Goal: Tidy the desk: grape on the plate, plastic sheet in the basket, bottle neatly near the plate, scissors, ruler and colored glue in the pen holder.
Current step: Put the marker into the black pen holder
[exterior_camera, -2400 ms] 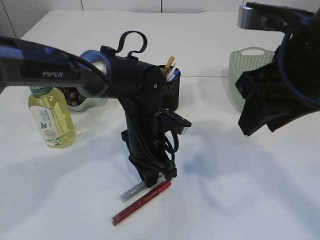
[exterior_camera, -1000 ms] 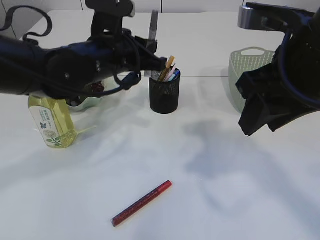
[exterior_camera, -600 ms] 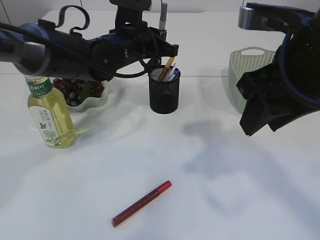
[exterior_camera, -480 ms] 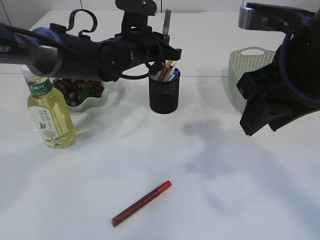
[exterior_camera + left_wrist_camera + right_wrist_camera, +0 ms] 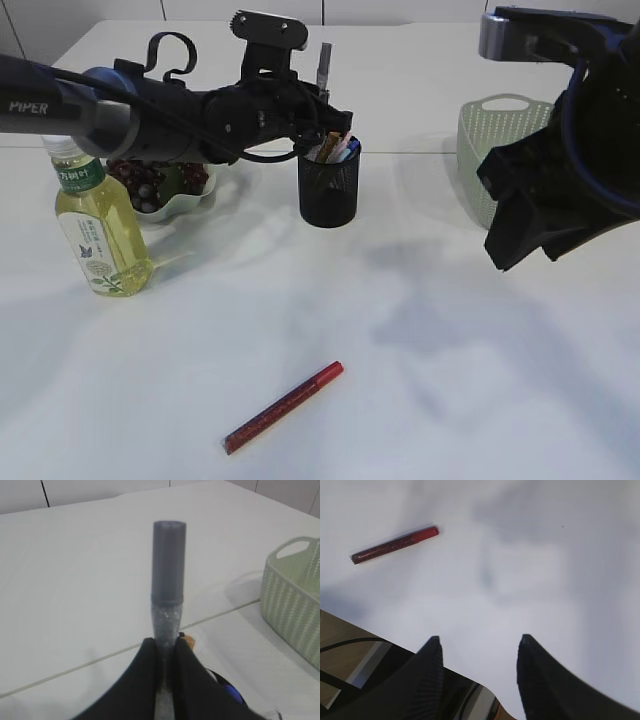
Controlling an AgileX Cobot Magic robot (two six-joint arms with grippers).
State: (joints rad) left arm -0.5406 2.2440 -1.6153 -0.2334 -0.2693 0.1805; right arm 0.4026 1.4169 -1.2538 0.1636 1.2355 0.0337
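Note:
My left gripper point(image 5: 322, 97) is shut on a silver glitter glue stick point(image 5: 324, 58), held upright just above the black mesh pen holder point(image 5: 329, 190). The left wrist view shows the stick point(image 5: 168, 580) rising from between the closed fingers of the left gripper point(image 5: 165, 642). A red glue stick point(image 5: 283, 406) lies on the table near the front edge, also seen as the red stick point(image 5: 395, 544) from the right wrist. The green-tea bottle point(image 5: 100, 225) stands beside the plate point(image 5: 190, 205) of grapes point(image 5: 145, 183). My right gripper point(image 5: 479, 640) hangs open and empty. The plastic sheet is out of view.
A pale green basket point(image 5: 495, 150) stands at the back right, behind the raised right arm point(image 5: 560, 180). A tan stick and blue-tipped items poke out of the pen holder. White tabletop stretches between the red stick and the holder.
The left arm has lifted the silver glue stick off the table and carried it back and rightward to above the pen holder. The right arm has stayed put.

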